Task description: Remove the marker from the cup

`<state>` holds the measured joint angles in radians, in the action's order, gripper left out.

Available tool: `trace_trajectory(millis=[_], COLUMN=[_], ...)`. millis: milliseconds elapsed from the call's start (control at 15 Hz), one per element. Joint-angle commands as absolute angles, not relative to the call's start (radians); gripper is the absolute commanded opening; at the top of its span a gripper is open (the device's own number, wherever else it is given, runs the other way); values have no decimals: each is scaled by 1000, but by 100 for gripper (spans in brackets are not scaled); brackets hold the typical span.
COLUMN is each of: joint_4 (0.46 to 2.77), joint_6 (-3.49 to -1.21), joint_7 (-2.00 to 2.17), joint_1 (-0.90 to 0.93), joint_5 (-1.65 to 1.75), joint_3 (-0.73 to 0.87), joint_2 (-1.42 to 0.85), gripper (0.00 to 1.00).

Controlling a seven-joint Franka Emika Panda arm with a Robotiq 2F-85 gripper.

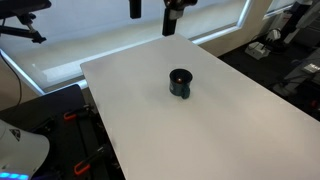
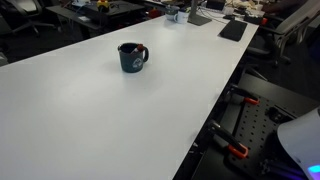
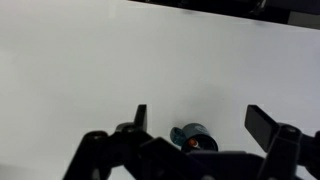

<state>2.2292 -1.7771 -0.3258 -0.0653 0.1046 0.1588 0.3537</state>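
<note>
Though well clear of one cup [image 1: 180, 82] with one marker [image 3: 187, 143], one pincer [image 3: 200, 116] (spread wide, empty).

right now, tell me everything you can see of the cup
The cup is small, squat and round, dark teal with a darker rim, opaque. It stands upright on the white table, well in from the edges, mouth up. A reddish bit at its rim in the wrist view is probably the end of the marker. Only the table touches it from outside; the open gripper is clear of it.

Cup [image 2: 130, 58] — upright on white table [image 2: 100, 125]
</note>
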Motion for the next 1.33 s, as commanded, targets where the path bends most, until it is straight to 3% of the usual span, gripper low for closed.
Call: trace_trajectory(millis=[0,533,1267], joint_4=[2231,2192,2148], joint_6=[-1787,-1923,-1908], joint_7=[-347,-761,-770], joint_1=[-68,-49,-77], joint_5=[92,15,54], joint_3=[167,266,255], joint_2=[354,313,262], gripper=[100,100,100])
